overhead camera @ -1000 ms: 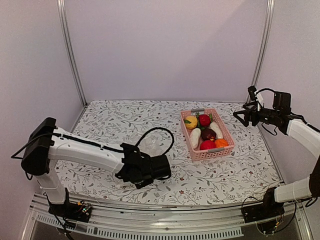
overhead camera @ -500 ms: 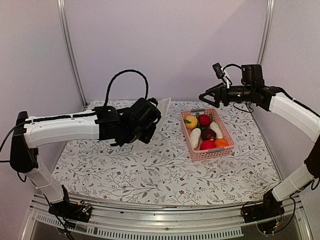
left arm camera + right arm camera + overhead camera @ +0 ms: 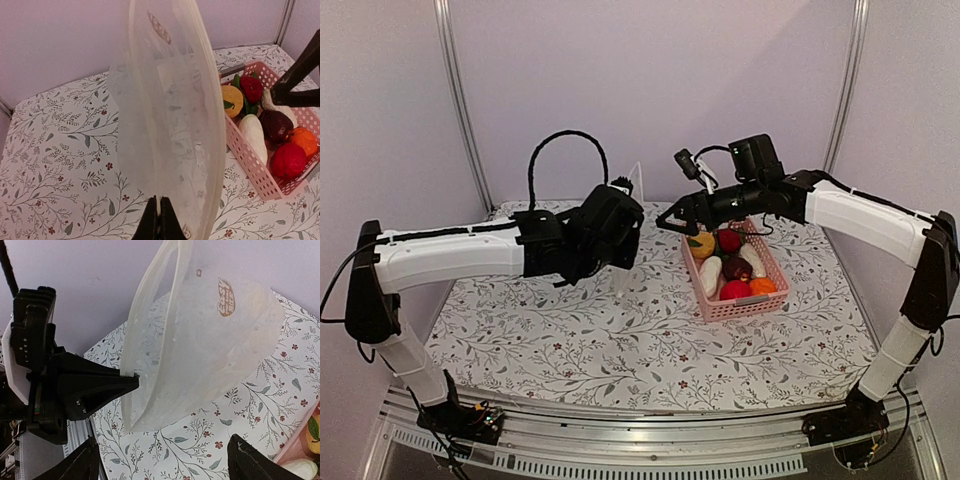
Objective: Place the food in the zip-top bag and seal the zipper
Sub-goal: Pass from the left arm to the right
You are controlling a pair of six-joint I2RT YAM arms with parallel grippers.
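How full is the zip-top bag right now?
Empty: the zip-top bag hangs see-through with nothing inside; the food sits in the pink basket.

A: Top view, lighting?
B: Even, diffuse, from overhead. Faint soft shadow under the left arm [image 3: 450,255] on the table [image 3: 620,350]. Img slightly soft, low res.
A: Left wrist cam?
B: Bright. The zip-top bag [image 3: 170,125] sits close to lens, milky, w/ mild sheen along its rim. Left gripper [image 3: 159,220] tips dark, blurred at btm edge.
A: Right wrist cam?
B: Bag glows pale vs. the wall [image 3: 75,265]. Right gripper [image 3: 162,450] fingers [image 3: 250,462] out of focus, near-black, in btm corners.
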